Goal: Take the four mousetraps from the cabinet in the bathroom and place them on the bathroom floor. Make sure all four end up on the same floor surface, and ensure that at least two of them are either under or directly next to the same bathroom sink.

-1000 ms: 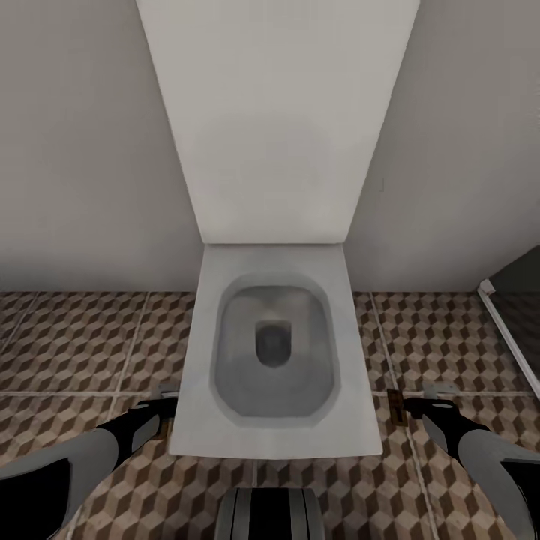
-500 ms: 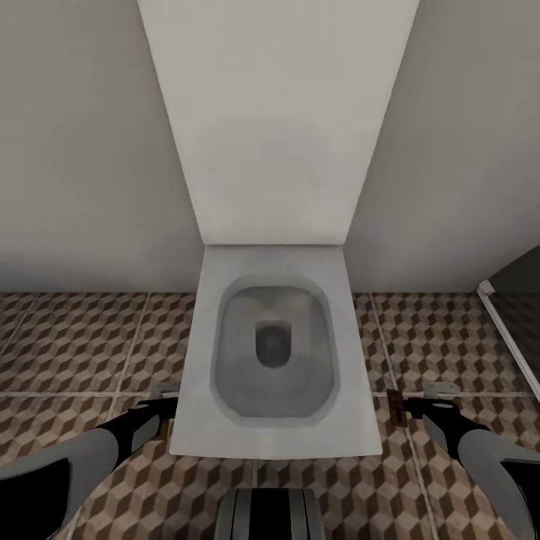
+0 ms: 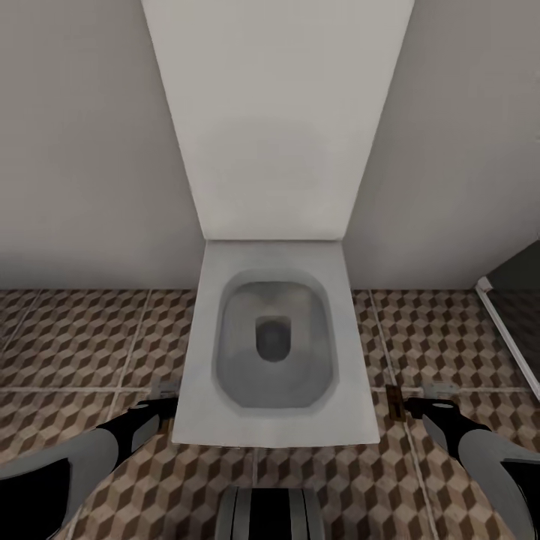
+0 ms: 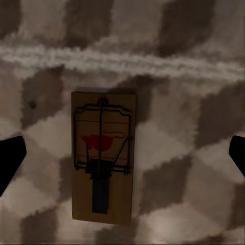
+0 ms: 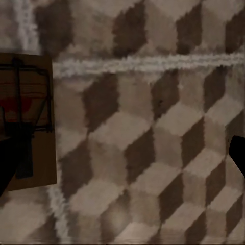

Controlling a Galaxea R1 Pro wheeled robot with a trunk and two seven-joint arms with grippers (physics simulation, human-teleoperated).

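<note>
1. Both claws hung low over the floor (image 3: 75,337), the left claw (image 3: 166,396) at one side of the white toilet (image 3: 274,345) and the right claw (image 3: 429,397) at the other side.
2. In each wrist view the dark fingertips stood far apart at the two edges of the picture with nothing between them, so both claws were released and grasped nothing.
3. One mousetrap (image 4: 103,157) lay flat on the patterned tiles under the left claw: a tan wooden rectangle with a dark wire frame, a dark bar and a red mark in its middle, just beside a pale grout line.
4. A second mousetrap (image 5: 25,120) lay flat on the tiles under the right claw, cut by the picture edge and partly behind one finger; in the head view it showed as a small brown strip near the toilet's right corner.
5. Compared with the earlier pictures, the whole head view had shifted a little, so the camera had moved; the claws moved with it and the traps kept their places.
</note>
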